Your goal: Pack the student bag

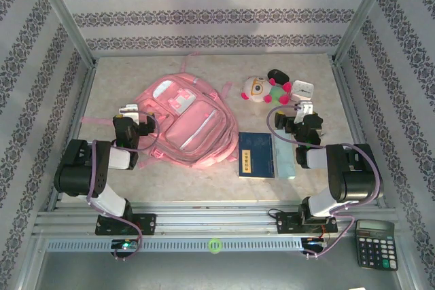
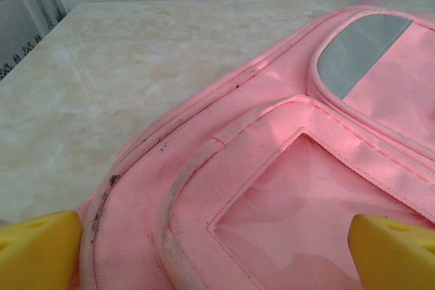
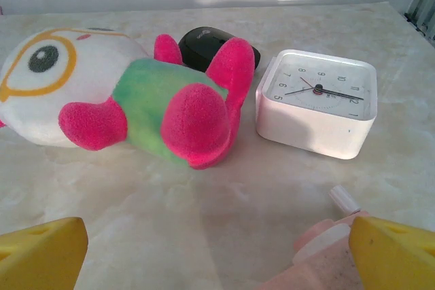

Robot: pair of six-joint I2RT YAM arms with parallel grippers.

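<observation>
- Marbled tabletop [image 1: 177, 185], papered walls around. The blue book [image 1: 255, 155] lies nearest, handy for packing.
- Left gripper [image 2: 224, 256], jaws spread, hovers over the student bag [image 1: 187, 123], flat at mid-table — probably lining up to open it.
- Right gripper [image 3: 217, 252] is spread too — plush toy [image 3: 136, 100] and clock [image 3: 319, 100] wait beyond.

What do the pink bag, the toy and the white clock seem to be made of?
The student bag: woven cloth, matt; weave and stitched seams show. The plush toy: soft fuzzy fabric, matt, with a nap. The clock: probably hard plastic, smooth and slightly glossy, with rounded edges.
</observation>
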